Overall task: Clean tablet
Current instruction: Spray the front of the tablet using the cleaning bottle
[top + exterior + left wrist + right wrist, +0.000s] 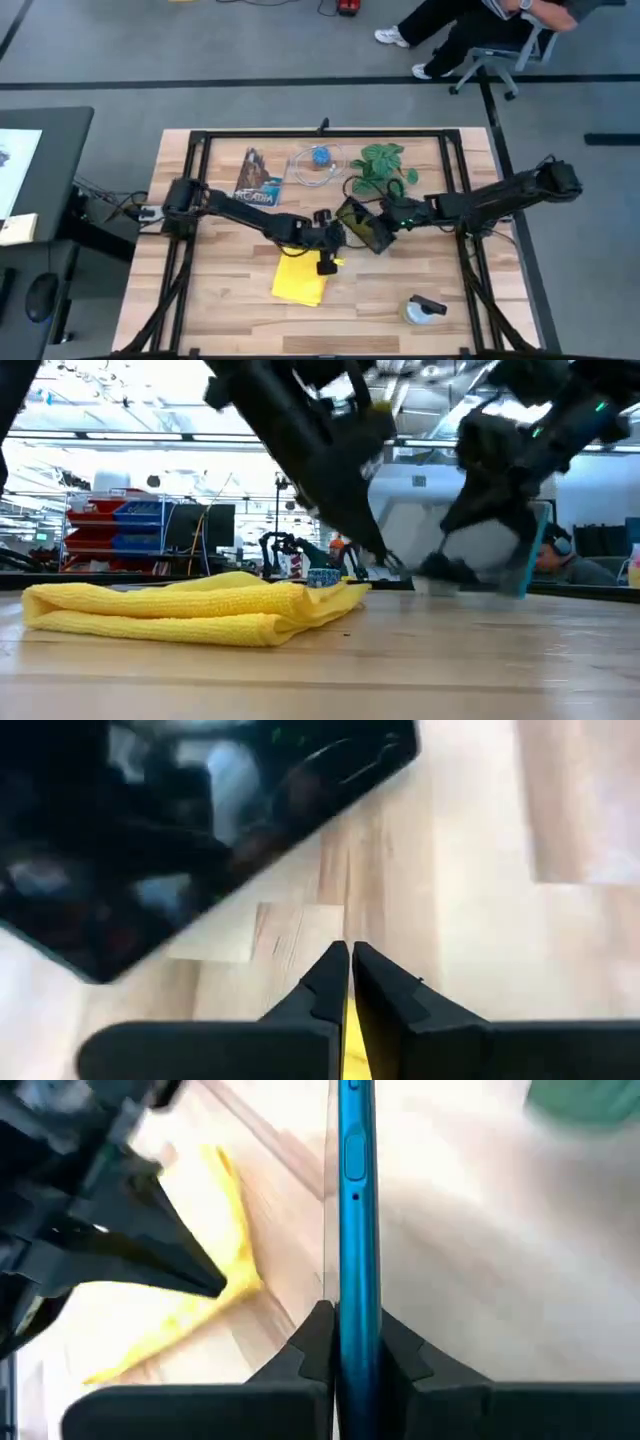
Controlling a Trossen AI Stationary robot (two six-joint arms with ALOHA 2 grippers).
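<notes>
Tablet (362,226) stands tilted near the desk (520,330) centre, clamped edge-on in the right tool (355,1342). The left tool (348,982) is empty, near the yellow cloth (300,280). Wipe gently, keeping the right grip firm. The right wrist and low views show the tablet's blue edge.

You get even, bright overhead light on the desk (240,290). Both wrist views are softly blurred. The tablet (190,830) screen mirrors glare.
</notes>
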